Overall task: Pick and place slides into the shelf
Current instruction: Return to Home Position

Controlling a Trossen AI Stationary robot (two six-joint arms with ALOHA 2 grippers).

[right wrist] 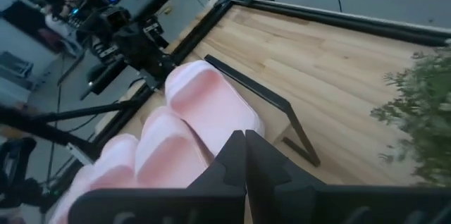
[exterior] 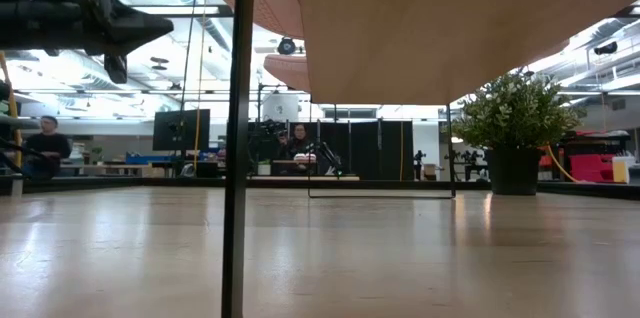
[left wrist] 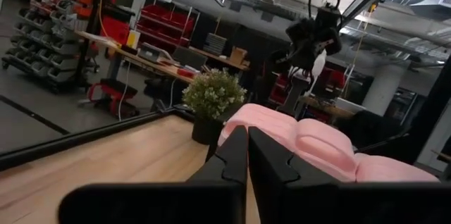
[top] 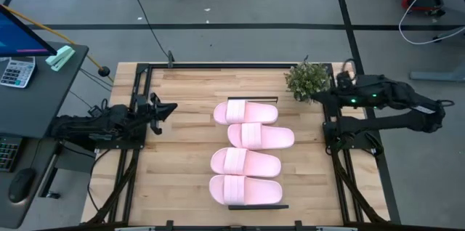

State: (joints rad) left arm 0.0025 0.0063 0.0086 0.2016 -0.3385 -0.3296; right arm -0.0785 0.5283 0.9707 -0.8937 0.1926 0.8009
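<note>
Several pale pink slides [top: 245, 162] lie side by side, soles down, in a row from far to near on the shelf at the table's middle. The shelf's black frame shows at its far end [top: 253, 99] and its near end [top: 259, 206]. In the low view the shelf's pale panel [exterior: 450, 18] is seen from below. My left gripper [top: 170, 108] hovers shut at the table's left side, pointing toward the slides [left wrist: 310, 146]. My right gripper [top: 318, 97] is shut at the far right, beside the plant, above the table. Neither touches anything.
A small potted plant [top: 308, 80] stands at the table's far right, close to my right gripper. Black frame rails run along the table's left [top: 138, 115] and right [top: 336, 144] sides. Bare wood lies between the shelf and each rail. A person [exterior: 45, 143] sits in the room beyond the table.
</note>
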